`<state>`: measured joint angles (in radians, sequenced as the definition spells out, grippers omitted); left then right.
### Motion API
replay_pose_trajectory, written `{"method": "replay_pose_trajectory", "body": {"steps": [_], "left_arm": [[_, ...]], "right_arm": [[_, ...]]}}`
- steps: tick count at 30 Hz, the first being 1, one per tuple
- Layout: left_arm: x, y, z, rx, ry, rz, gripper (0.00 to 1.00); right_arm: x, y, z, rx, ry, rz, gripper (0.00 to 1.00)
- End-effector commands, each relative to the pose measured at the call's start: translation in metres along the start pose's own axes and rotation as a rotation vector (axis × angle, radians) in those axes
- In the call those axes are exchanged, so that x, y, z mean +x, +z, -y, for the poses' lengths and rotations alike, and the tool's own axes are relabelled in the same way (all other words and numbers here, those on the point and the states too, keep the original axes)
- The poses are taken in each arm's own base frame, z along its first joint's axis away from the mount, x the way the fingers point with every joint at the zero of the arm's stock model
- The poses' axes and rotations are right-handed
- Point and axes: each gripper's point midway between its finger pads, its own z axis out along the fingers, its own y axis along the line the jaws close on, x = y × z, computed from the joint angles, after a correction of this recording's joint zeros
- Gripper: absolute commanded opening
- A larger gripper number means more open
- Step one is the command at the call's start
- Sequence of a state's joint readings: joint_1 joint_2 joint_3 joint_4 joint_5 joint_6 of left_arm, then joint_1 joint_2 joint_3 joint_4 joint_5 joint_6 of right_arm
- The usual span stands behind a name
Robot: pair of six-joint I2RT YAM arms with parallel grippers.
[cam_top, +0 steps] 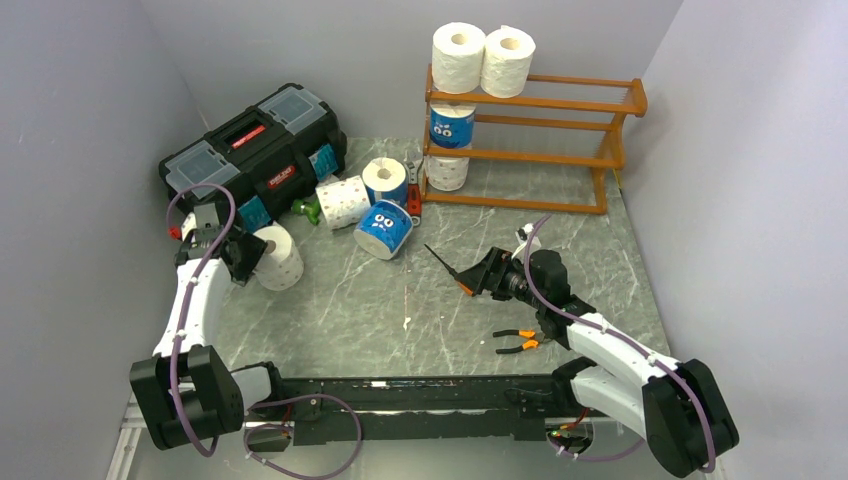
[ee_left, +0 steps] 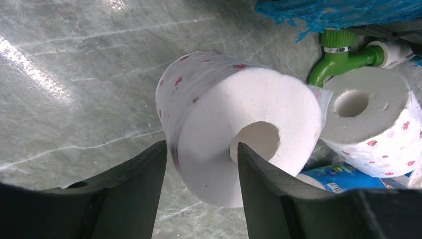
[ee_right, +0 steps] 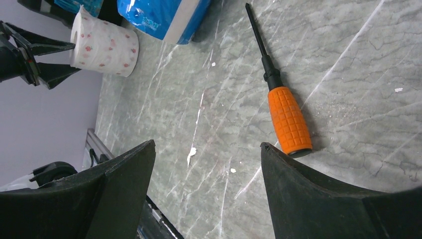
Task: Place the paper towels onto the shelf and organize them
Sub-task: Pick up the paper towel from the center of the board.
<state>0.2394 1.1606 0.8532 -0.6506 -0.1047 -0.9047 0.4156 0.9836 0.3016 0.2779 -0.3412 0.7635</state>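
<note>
Gently close left pincer (ee_left: 201, 147), half-open astride wall of white roll (ee_left: 278, 99) near toolbox (cam_top: 260, 145); leave right pincer (ee_right: 206, 144) wide, empty.

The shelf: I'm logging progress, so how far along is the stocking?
Done: four rolls on the shelf, two white on top, one blue mid-tier, one white at the bottom. In hand: the left gripper straddles the wall of a white roll, grip unconfirmed. Left: that roll plus a lying white roll and two blue rolls on the table. The right gripper is open, empty.
</note>
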Motion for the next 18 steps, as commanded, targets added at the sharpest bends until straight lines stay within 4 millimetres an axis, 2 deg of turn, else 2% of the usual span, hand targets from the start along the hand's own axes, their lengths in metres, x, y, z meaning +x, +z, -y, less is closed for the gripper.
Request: {"method": "replay_pose_trajectory", "body": {"steps": [1,6,10,18], "left_arm": [[-0.002,0.002,0.004,0.022,-0.014,0.004,0.59],[-0.001,0.002,0.004,0.024,-0.011,0.002,0.55],[-0.003,-0.002,0.005,0.034,-0.008,0.012,0.46],[-0.012,-0.021,0.013,0.072,-0.001,0.043,0.32]], "right_arm": [[-0.009,0.002,-0.006,-0.025,-0.01,0.037,0.79],[-0.009,0.001,-0.006,-0.023,-0.013,0.039,0.79],[-0.01,0.0,-0.006,-0.023,-0.015,0.041,0.79],[-0.014,0.0,-0.009,-0.025,-0.024,0.05,0.79]]}}
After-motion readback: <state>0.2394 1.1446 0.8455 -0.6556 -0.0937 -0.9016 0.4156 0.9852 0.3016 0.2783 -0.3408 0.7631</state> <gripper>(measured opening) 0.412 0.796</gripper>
